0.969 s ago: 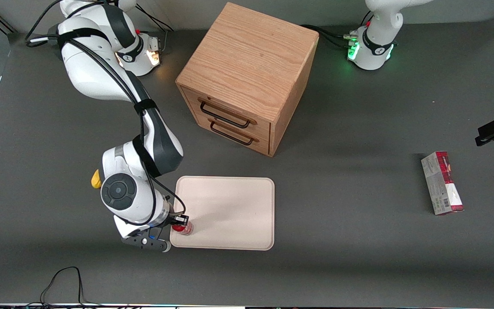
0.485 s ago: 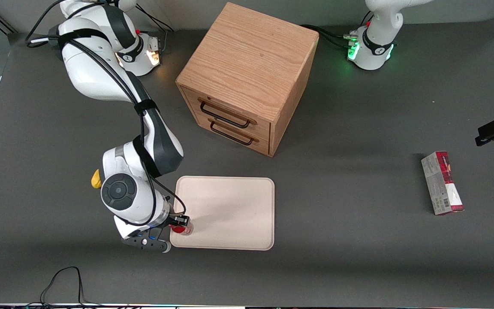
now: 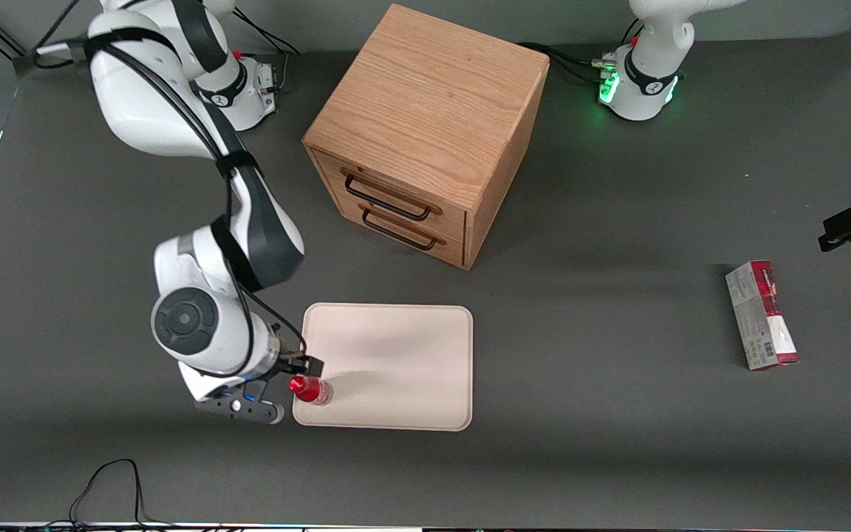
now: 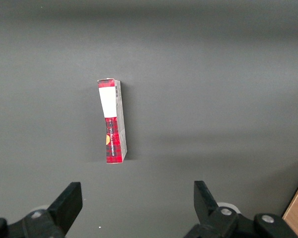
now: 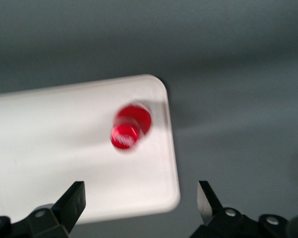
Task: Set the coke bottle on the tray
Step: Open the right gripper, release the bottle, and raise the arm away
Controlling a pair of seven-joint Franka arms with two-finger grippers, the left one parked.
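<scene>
One small coke bottle (image 3: 312, 390) stands upright on the tray (image 3: 396, 355), tucked into the corner nearest the front camera at the working arm's end, roughly at seven o'clock from the tray's middle. Its shiny red cap (image 5: 124, 137) faces straight up in the right wrist view, with the cream surface all around it and the tray's rounded rim just beside it. The gripper (image 3: 294, 375) hangs above that same corner, close to the bottle without touching it; its two dark fingers (image 5: 75, 198) are spread wide apart with nothing between them. At about one o'clock from the tray, well apart from it, sits a wooden drawer cabinet (image 3: 425, 133) with two dark handles. Toward the parked arm's end of the grey table (image 3: 603, 458), a red-and-grey carton box (image 3: 761, 315) lies flat on its own.
</scene>
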